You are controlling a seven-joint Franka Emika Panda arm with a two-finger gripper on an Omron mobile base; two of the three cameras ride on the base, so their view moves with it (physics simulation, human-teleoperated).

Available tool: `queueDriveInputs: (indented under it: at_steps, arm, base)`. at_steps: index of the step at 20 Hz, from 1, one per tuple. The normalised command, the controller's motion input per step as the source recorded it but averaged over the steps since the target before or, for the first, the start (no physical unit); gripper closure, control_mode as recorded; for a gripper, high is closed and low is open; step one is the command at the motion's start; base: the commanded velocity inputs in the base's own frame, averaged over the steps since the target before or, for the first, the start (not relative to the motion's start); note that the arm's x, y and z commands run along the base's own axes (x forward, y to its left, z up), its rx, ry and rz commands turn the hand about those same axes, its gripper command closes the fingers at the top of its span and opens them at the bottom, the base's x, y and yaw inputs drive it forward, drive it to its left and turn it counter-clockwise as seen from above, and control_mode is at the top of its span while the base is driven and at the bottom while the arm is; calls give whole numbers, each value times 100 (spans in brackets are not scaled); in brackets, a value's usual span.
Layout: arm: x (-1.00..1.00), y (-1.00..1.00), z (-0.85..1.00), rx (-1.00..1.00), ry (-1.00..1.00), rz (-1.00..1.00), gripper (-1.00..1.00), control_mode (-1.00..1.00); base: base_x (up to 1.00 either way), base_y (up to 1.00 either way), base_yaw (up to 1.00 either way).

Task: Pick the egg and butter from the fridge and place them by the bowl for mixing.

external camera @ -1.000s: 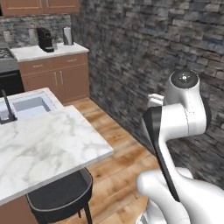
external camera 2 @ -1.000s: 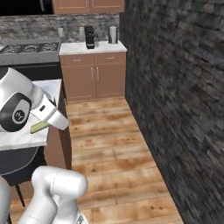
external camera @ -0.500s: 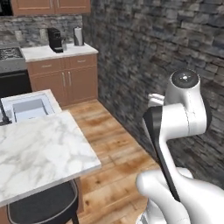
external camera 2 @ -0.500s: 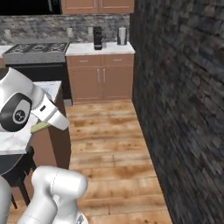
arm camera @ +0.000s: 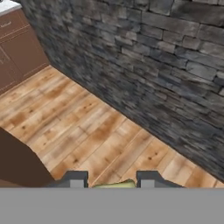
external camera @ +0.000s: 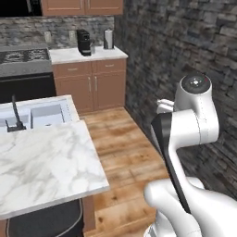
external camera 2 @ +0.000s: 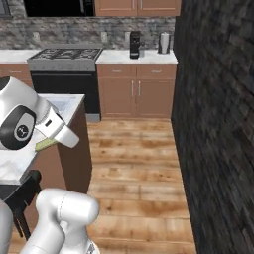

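Yellowish butter sits clamped between my gripper fingertips; I risk clipping the marble island while driving, knocking it loose

Arm shell: glossy white, rounded, bulging links with smooth curved casings.
Joint cap: round dark grey disc atop the upper joint, ringed in lighter grey, with a tiny red mark and a pale mark at its centre.
Side inlay: long black strip that ran down the link below the joint cap.
Second joint cap: black disc with a small white emblem.
Gripper: two small dark grey, square-edged finger tips.
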Motion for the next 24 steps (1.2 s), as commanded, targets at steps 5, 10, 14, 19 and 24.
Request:
queueDriveInputs:
  at_steps: [5, 10, 14, 19, 24]
  arm:
    - [0, 0, 0, 0, 0, 0, 100, 100]
    - [0, 0, 0, 0, 0, 0, 100, 100]
    - [0, 0, 0, 0, 0, 0, 100, 100]
    - [0, 0, 0, 0, 0, 0, 100, 100]
    - [0, 0, 0, 0, 0, 0, 100, 100]
  base:
    - [62, -31, 17]
    - [68, -31, 12]
    - [70, -31, 10]
    - [70, -31, 10]
    - [71, -29, 11]
